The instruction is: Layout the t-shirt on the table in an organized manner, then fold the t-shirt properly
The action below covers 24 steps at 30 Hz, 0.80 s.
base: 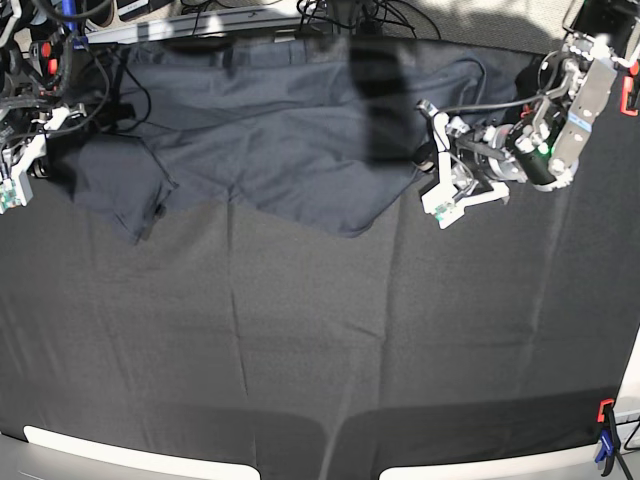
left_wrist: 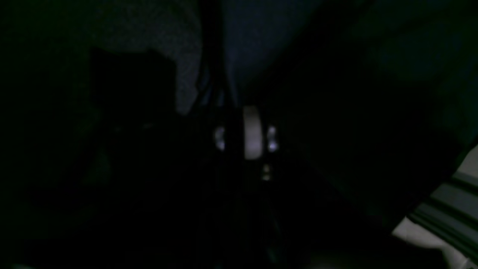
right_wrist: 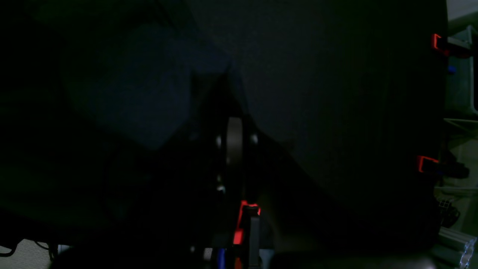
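The t-shirt (base: 270, 150) lies spread wide along the far edge of the counter (base: 300, 350), its nearer hem sagging in soft waves and a sleeve flap hanging toward the near side at the shirt's left end. It looks thin, light and limp, likely to drape, crease and slide on the black cloth rather than hold a shape, so hems, sleeve ends or shoulder seams are the sensible places to pinch. At the shirt's left end, the right pincer (base: 15, 180) has its jaws shut; whether cloth is caught there I cannot tell. At the shirt's right edge sits the left pincer (base: 432, 150), touching the fabric; its jaws are nearly shut.
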Each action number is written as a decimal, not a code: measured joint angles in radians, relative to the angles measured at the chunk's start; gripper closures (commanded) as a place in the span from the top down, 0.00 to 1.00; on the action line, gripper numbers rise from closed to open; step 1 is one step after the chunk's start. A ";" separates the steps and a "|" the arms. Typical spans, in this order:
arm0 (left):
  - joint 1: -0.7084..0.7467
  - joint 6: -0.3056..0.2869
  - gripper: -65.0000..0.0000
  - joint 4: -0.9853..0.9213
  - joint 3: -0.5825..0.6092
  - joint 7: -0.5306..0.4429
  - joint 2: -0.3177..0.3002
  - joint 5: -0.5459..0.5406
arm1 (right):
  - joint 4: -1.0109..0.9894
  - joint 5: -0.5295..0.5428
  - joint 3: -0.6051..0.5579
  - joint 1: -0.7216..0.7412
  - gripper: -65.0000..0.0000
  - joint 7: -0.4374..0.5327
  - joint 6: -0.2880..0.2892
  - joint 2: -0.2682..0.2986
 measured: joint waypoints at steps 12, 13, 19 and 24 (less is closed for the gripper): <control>0.000 0.055 0.46 0.113 0.000 0.038 0.000 0.085 | 0.000 0.000 0.000 0.000 0.00 0.000 0.000 0.000; 0.001 0.073 0.45 0.113 0.000 0.039 0.000 0.118 | 0.000 0.000 0.000 0.000 0.00 0.000 0.000 0.000; 0.003 0.105 0.45 0.112 0.000 0.080 -0.002 0.144 | 0.000 -0.001 0.000 0.000 0.00 0.000 0.000 0.000; 0.046 0.106 0.43 0.112 0.000 0.093 0.000 0.141 | 0.000 0.000 0.000 0.000 0.00 0.000 0.000 0.000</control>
